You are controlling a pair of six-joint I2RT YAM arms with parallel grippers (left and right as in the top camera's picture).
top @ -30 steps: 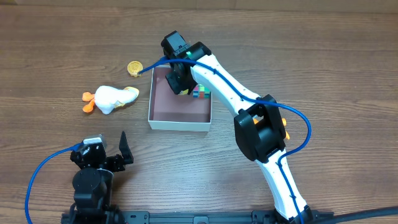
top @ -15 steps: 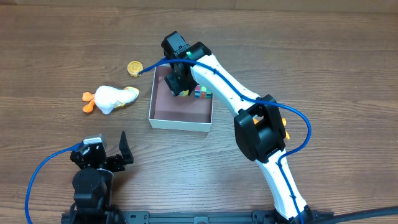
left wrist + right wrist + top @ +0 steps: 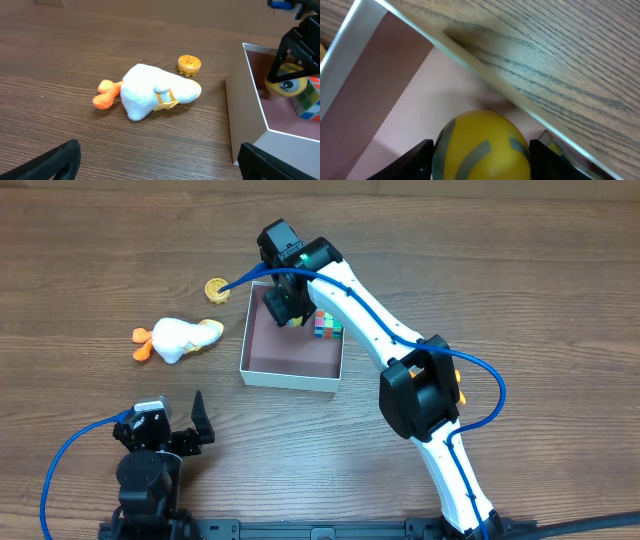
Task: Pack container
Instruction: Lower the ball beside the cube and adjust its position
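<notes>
A brown wood-grain table [image 3: 480, 270] lies under both arms, and the container [image 3: 288, 380] you are packing sits near its middle, open side up, with a coloured cube [image 3: 326, 326] already resting on its pink floor by the far right wall. Your right gripper [image 3: 284, 308] reaches into the middle of that box's far side, its fingers pinching a yellow ball [image 3: 287, 86] from both sides. The ball hangs low over the floor, just beside the cube, probably so it can be released without rolling. I judge this to be the placing step. A plush duck [image 3: 180, 338] lies on its side to the left of the box, and a small gold disc [image 3: 216, 288] sits near the box's far left corner, both unpacked. Your left gripper [image 3: 200, 422] waits near the table's front edge, its fingers spread wide, facing the duck.
</notes>
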